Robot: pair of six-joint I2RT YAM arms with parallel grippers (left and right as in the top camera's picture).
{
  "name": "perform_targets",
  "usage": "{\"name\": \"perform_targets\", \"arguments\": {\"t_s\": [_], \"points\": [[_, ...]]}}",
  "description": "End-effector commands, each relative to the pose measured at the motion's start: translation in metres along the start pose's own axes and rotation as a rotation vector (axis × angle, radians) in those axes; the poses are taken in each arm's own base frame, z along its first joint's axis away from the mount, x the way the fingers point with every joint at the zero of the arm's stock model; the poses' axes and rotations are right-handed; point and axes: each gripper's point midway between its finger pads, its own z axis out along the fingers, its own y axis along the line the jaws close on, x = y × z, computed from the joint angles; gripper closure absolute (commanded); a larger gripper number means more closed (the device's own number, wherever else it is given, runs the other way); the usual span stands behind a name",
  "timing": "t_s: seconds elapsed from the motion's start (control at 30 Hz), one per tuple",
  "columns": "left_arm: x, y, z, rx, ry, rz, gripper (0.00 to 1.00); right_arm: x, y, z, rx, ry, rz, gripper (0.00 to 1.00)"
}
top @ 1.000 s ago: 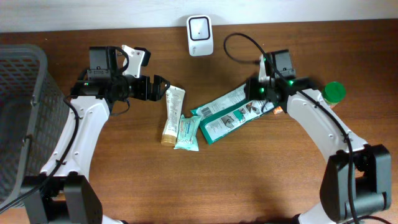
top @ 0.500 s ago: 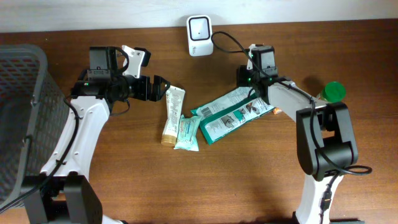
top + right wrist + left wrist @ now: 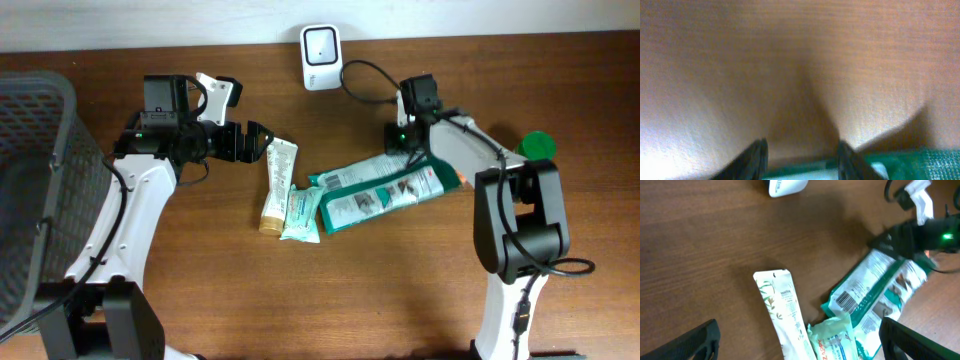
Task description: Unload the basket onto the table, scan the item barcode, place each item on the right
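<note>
1. Wooden table [image 3: 180,290] carries all items; a white scanner [image 3: 321,45] stands at its far edge, centre.
2. Task item: the green packet [image 3: 355,172] lies flat near the middle of the table, on a slant, below and to the right of the scanner and apart from it. Its barcode [image 3: 844,300] faces up in the left wrist view.
3. It is a single packet, with two white panels split by a green band.
4. Right gripper [image 3: 405,150] sits at the far long edge of the green packet, near its middle. In the right wrist view its fingers [image 3: 756,156] stand partly closed with the packet's edge between them, not yet gripped.
5. Left gripper [image 3: 258,140] is spread fully wide, holds nothing, and hangs just beside the top of a cream tube [image 3: 277,185].
6. A teal sachet [image 3: 301,212] lies against the tube's lower end and meets the green packet's left end.
7. A green-capped bottle [image 3: 537,147] stands at the right; a dark mesh basket [image 3: 40,150] occupies the left edge.
</note>
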Motion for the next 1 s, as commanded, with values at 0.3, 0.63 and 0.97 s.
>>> {"name": "perform_targets", "arguments": {"t_s": [0.3,0.63,0.97], "points": [[0.004,0.001,0.002,0.002,0.010,-0.021,0.01,0.101,-0.001,-0.037,0.003,0.478,-0.028,0.57],[0.004,0.001,0.002,0.002,0.009,-0.021,0.01,0.070,0.082,-0.074,-0.300,0.367,-0.307,0.56],[0.004,0.001,0.002,0.002,0.009,-0.021,0.01,0.112,0.130,-0.046,-0.305,0.433,-0.360,0.57]]}}
